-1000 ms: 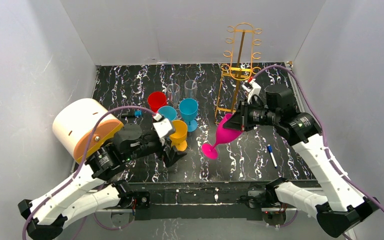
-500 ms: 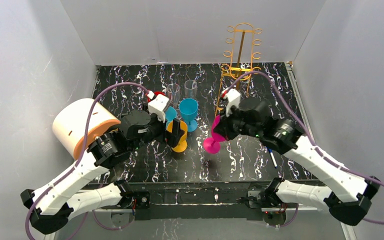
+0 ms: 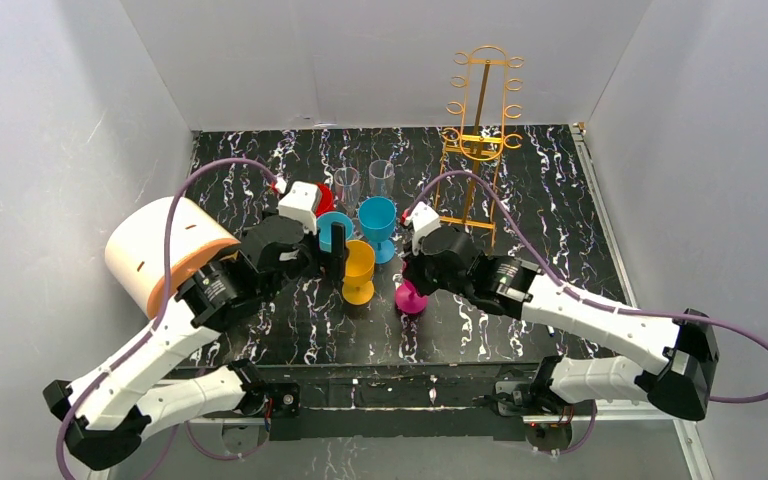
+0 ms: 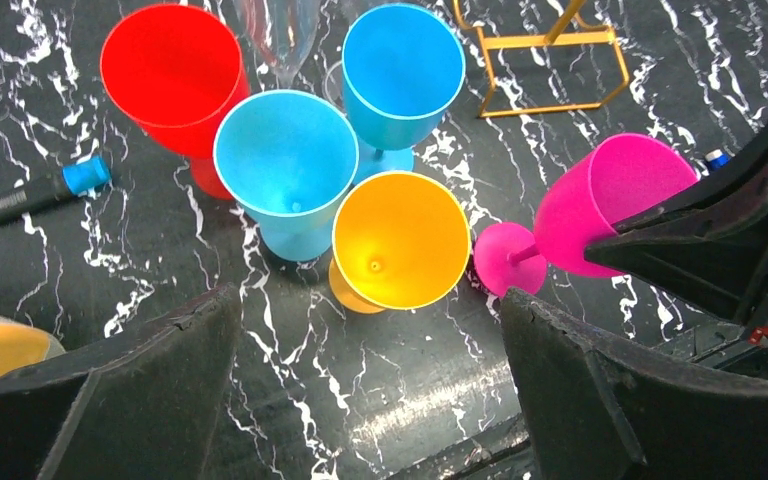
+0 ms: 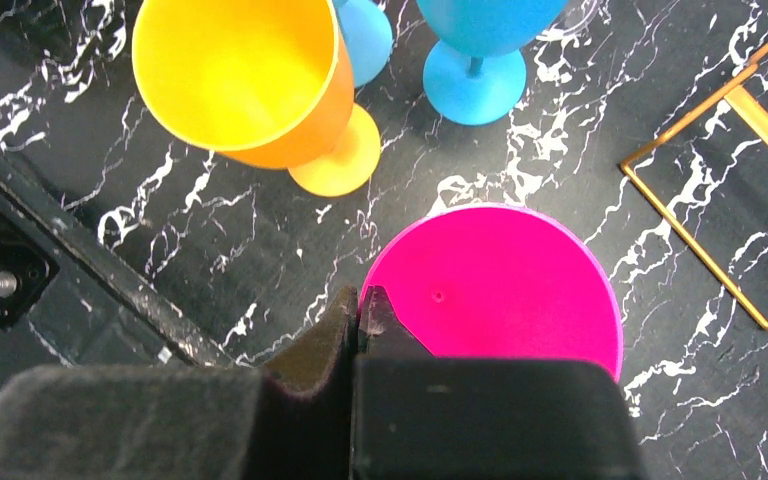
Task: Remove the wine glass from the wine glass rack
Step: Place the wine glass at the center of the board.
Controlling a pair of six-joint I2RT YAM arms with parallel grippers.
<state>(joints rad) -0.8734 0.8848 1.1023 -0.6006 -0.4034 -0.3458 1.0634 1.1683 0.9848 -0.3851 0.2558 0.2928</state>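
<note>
Black marbled table (image 3: 560,200) with white walls around. Pink wine glass (image 4: 610,200) leans beside an orange glass (image 4: 400,240), away from the gold wine glass rack (image 3: 480,110). Right gripper (image 5: 362,305) pinches its rim tight. Left gripper (image 3: 338,250) is spread wide, holding nothing. From above, the arm hides its bowl; only the foot shows.

Top view: bright, even, diffuse light from overhead. White walls (image 3: 60,120) are lit flat. Shadows are faint on the black glossy tabletop (image 3: 560,220). Focus is sharp across the frame.

Left wrist view: soft glare patch on the tabletop at bottom centre. Left gripper (image 4: 365,330): its fingers (image 4: 130,400) are dark and slightly soft at the lower corners.

Right wrist view: right gripper (image 5: 360,310) sits close to the lens, its fingers (image 5: 310,350) blurred and nearly black. Pink glass (image 5: 500,280) is sharp and saturated.
</note>
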